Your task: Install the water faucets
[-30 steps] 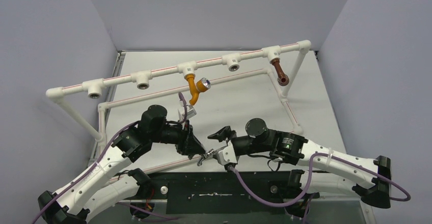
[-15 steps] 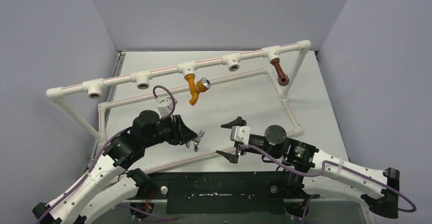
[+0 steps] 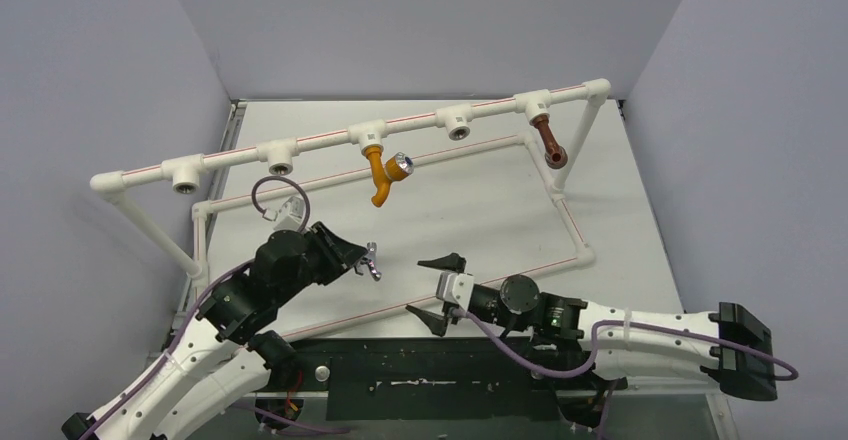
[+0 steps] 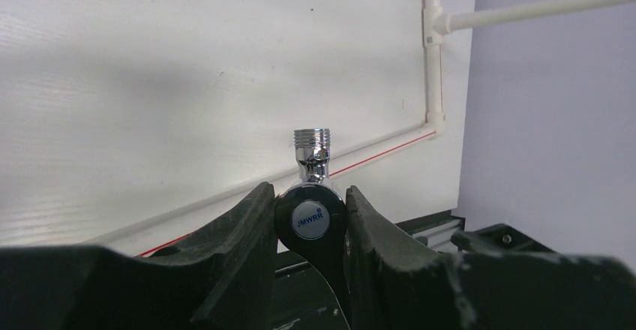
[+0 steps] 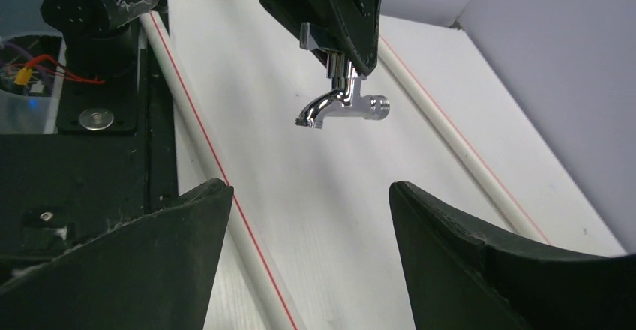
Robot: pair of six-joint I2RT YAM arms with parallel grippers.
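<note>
Silver faucet (image 3: 372,262) is pinched by its handle in the left tool (image 3: 358,256), centre-left of the top view; the right tool (image 3: 436,290) gapes wide, empty.

Silver faucet (image 3: 372,260): shiny chrome, pinched at its lever handle by the left hand (image 3: 362,257), held clear above the counter (image 3: 480,190). Carries a round blue badge on the cap; bent spout dips down, threaded inlet sticks out bare on the opposite side.

Orange faucet (image 3: 380,178): hangs from the middle tee of the white pipe rail (image 3: 320,138), spout curving down, chrome knob at its right.

Brown faucet (image 3: 549,140): hangs from the tee near the rail's right end, spout angled down and right.
</note>
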